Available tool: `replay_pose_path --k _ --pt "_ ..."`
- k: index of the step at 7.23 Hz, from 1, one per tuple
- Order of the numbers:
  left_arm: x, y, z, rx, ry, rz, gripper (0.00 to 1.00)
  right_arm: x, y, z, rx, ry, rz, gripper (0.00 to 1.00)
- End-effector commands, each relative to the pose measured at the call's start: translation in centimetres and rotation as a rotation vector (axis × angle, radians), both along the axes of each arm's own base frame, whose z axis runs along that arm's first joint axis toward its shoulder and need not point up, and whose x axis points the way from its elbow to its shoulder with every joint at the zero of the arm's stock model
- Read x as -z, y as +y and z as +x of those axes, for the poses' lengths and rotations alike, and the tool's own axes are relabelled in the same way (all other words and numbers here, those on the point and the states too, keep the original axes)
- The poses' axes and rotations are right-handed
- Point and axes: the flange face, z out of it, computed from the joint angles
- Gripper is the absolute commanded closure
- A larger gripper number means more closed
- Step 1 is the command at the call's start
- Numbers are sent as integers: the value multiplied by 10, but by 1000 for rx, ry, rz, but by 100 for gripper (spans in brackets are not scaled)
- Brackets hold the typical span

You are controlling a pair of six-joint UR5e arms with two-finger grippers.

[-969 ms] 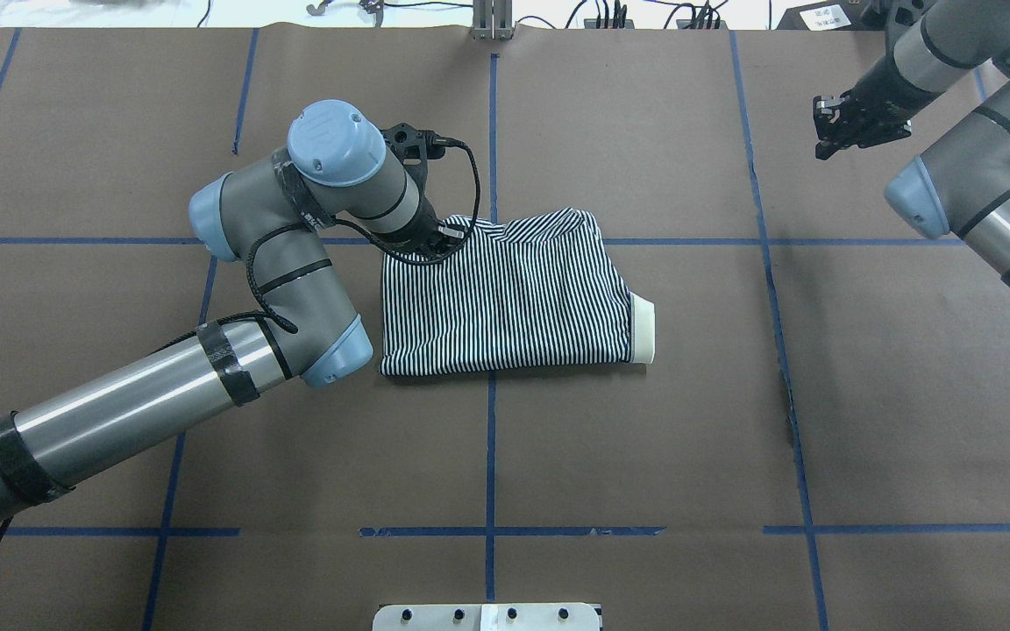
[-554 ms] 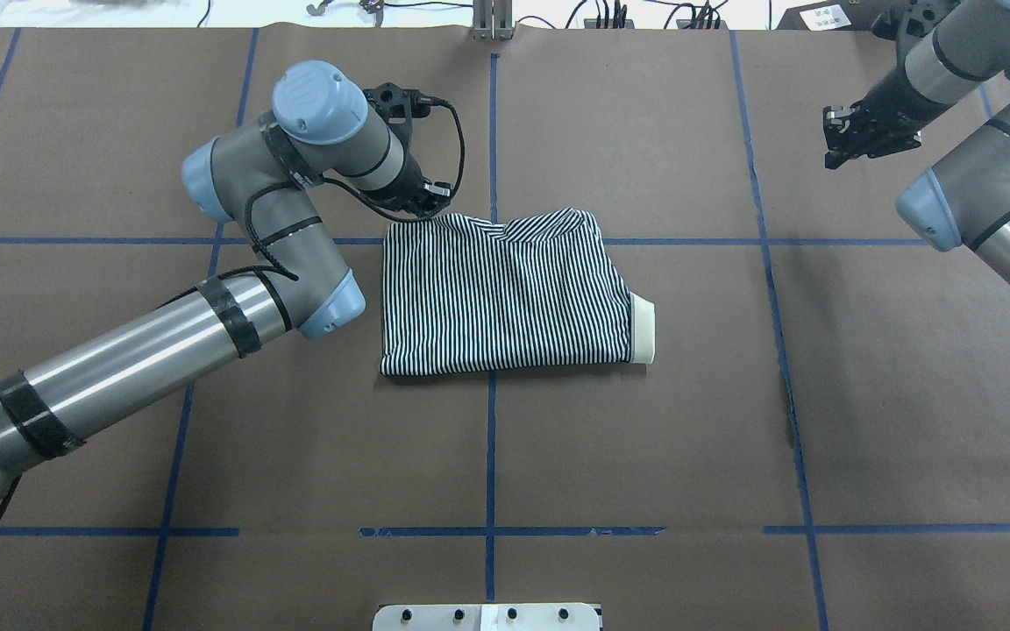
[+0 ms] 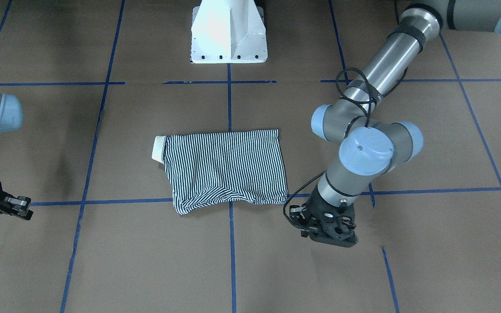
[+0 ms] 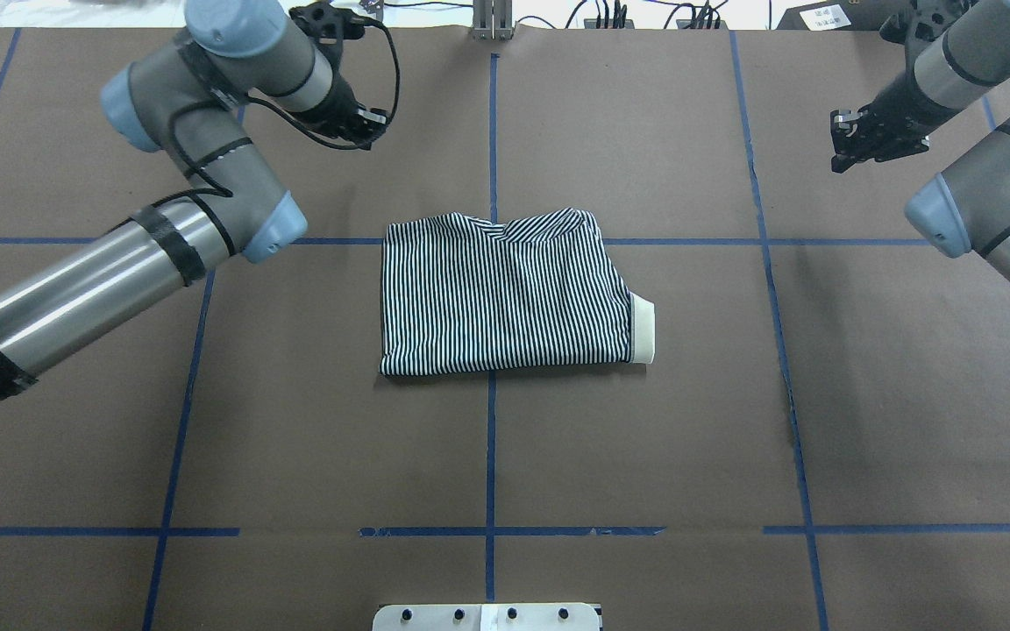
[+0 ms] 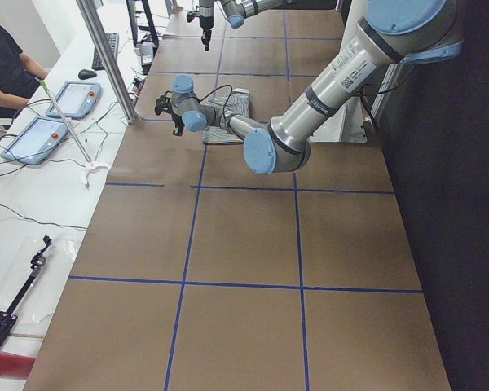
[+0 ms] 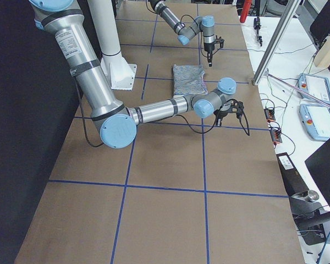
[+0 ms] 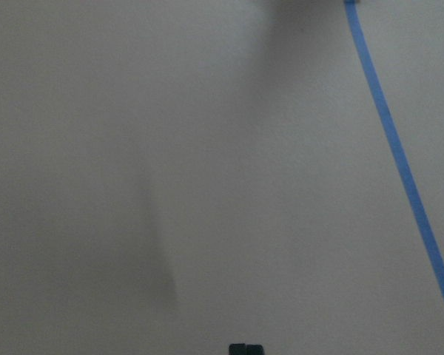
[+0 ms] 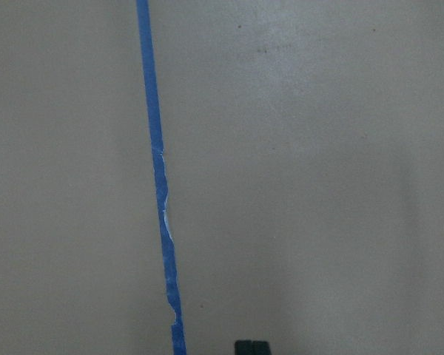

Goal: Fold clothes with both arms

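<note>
The striped polo shirt [image 4: 505,294] lies folded into a rough rectangle at the table's middle, and a cream cuff [image 4: 643,329] sticks out at its right edge. It also shows in the front-facing view [image 3: 226,167]. My left gripper [image 4: 363,123] hangs over bare table behind and left of the shirt, clear of it [image 3: 324,227]. Its wrist view shows brown paper and a blue tape line, with the fingertips [image 7: 239,349] together. My right gripper [image 4: 847,145] is far off at the back right [image 3: 18,206], empty, fingertips [image 8: 242,347] together.
Blue tape lines [image 4: 492,456] grid the brown paper table cover. The white pedestal base [image 3: 228,34] stands at the robot's edge of the table. A metal post [image 4: 492,22] and cables sit at the far edge. An operator's bench with tablets [image 5: 69,98] runs along that side.
My left gripper has left the shirt's far left corner and swung up and back to the left. The shirt lies still. My right gripper has shifted slightly.
</note>
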Motion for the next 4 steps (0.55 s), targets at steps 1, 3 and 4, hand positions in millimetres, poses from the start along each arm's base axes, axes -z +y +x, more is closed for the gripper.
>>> replay_pose_path --k 1,3,4 --pt "-58 4 -105 -43 13 29 100 -23 6 55 -39 20 16 100" --pt "-121 31 -226 -17 -53 141 100 -73 22 125 2 76 83 76" --pt "-144 47 -289 -2 -78 154 100 -96 31 167 21 107 107 51"
